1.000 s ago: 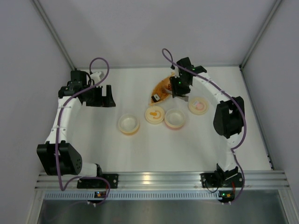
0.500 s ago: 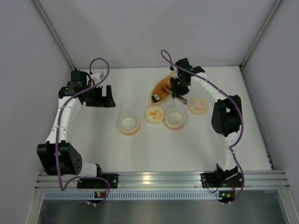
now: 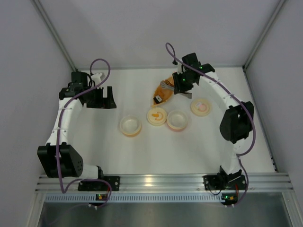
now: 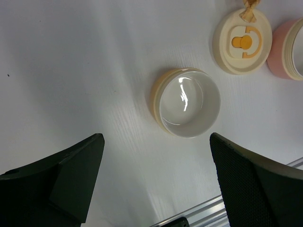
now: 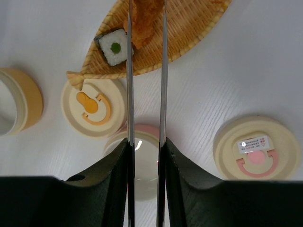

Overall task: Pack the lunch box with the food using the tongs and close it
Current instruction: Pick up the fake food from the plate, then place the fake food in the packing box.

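Nearest the arm bases, the orange lunch-box bowl [image 4: 187, 101] stands upright on the white bench [image 3: 199, 146]. The left end effector [image 3: 103, 98] hangs over the bench beside that bowl, released, its jaws spread wide with nothing between them.

A little further in and to the right stand the orange-marked lid [image 5: 92, 106] and the pink lunch-box bowl [image 5: 146, 131], close together. The pink-marked lid [image 5: 255, 146] lies off to the right, apart from them.

The right end effector [image 5: 146, 151] is beyond the pink bowl, clenched on the tongs [image 5: 129, 85]. One finger presses the outer side of each arm, so the two arms run close and parallel. The tongs' long axis continues the line of the fingers, pointing away from the wrist towards the far left of the bench. Their tips run past the edge of the right wrist view.

Beyond the lids lies the woven leaf-shaped tray [image 5: 189, 28], its long axis slanting from near left to far right. The black block with the white patch [image 5: 113, 47] lies on the tray, and the left tong arm crosses the block's right corner. The orange lump [image 5: 142, 23] is further along, in line with the gap between the arms. Whether the arms touch the food I cannot tell.
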